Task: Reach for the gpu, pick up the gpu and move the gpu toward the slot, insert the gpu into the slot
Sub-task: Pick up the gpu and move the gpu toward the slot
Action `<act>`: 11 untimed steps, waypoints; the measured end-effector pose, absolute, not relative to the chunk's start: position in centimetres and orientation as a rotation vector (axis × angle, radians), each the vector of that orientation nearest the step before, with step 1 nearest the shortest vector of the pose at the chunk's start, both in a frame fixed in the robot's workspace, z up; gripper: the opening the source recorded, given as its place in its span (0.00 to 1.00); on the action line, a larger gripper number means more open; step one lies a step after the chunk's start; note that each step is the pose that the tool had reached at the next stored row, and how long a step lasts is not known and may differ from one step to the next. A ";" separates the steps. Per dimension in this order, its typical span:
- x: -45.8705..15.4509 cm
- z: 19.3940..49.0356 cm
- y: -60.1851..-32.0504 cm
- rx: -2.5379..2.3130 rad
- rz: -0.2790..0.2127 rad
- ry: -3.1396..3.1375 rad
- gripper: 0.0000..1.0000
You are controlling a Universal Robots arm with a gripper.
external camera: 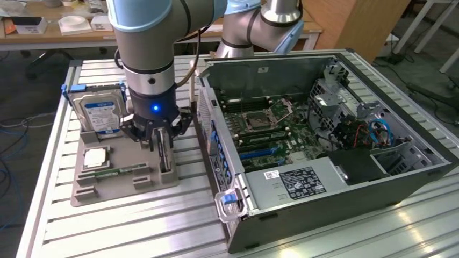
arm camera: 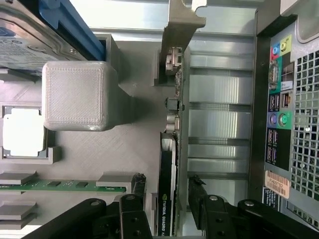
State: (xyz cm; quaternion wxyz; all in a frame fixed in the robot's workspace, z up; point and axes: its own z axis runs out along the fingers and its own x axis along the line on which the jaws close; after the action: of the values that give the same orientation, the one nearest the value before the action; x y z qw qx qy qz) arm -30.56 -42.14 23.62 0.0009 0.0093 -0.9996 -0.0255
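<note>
Straddling the gpu (arm camera: 167,214) in its tray (arm camera: 124,149), your gripper (arm camera: 167,180) stands part open (nothing gripped); lifting and inserting are left.

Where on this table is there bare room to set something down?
Bare table slats nearer the camera than the grey tray, and nearer than the computer case. Crowded: the tray, where the open gripper straddles the gpu.
</note>
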 end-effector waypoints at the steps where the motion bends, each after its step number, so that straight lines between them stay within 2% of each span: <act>1: -30.6 23.6 -42.1 0.029 -0.080 -3.139 0.47; 11: -30.6 23.5 -41.1 0.029 -0.080 -3.139 0.47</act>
State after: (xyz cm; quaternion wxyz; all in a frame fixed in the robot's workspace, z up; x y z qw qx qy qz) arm -30.56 -41.12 23.49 0.0009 0.0093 -0.9996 -0.0255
